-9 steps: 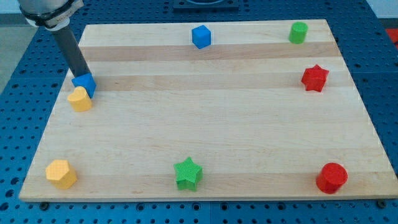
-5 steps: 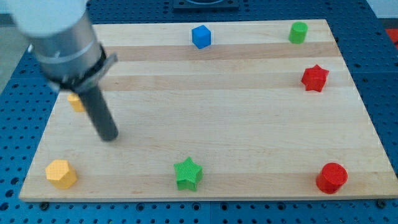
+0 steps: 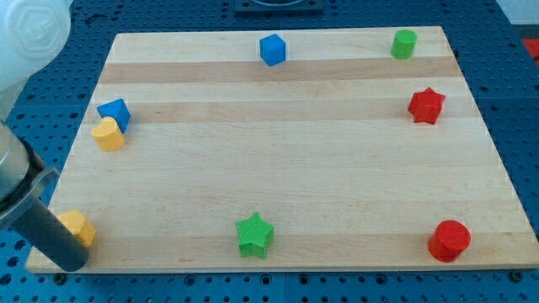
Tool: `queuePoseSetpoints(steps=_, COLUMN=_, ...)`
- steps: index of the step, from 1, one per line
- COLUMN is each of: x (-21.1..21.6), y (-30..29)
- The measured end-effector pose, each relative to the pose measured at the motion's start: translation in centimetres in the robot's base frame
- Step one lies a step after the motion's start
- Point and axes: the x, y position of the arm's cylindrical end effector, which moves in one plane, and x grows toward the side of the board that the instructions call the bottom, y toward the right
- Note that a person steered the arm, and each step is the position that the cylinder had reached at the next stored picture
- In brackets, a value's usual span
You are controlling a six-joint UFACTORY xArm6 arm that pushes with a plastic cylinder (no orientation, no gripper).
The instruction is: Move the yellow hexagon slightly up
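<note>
The yellow hexagon (image 3: 80,226) lies near the board's bottom left corner, partly hidden by my dark rod. My tip (image 3: 72,265) rests at the board's bottom left edge, just below and left of the hexagon, very close to it; I cannot tell if they touch. The arm's body fills the view's left edge above the rod.
A blue block (image 3: 114,112) and a second yellow block (image 3: 108,134) touch at the left edge. A green star (image 3: 254,235) is at the bottom middle, a red cylinder (image 3: 449,241) bottom right, a red star (image 3: 426,105) right, a green cylinder (image 3: 404,43) and a blue cube (image 3: 272,49) at top.
My rod has swung from beside the blue block at the upper left, across the board, down to the bottom left corner below the yellow hexagon. The hexagon has moved slightly up and left; no other block has visibly moved.
</note>
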Motion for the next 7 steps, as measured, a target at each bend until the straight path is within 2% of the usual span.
queuePoseSetpoints(steps=1, x=0.0, y=0.0)
queuePoseSetpoints(steps=2, x=-2.9, y=1.4)
queuePoseSetpoints(steps=3, x=-3.3, y=1.9)
queuePoseSetpoints(steps=5, x=0.0, y=1.7)
queuePoseSetpoints(steps=6, x=-0.1, y=1.6)
queuePoseSetpoints(steps=7, x=-0.9, y=-1.1)
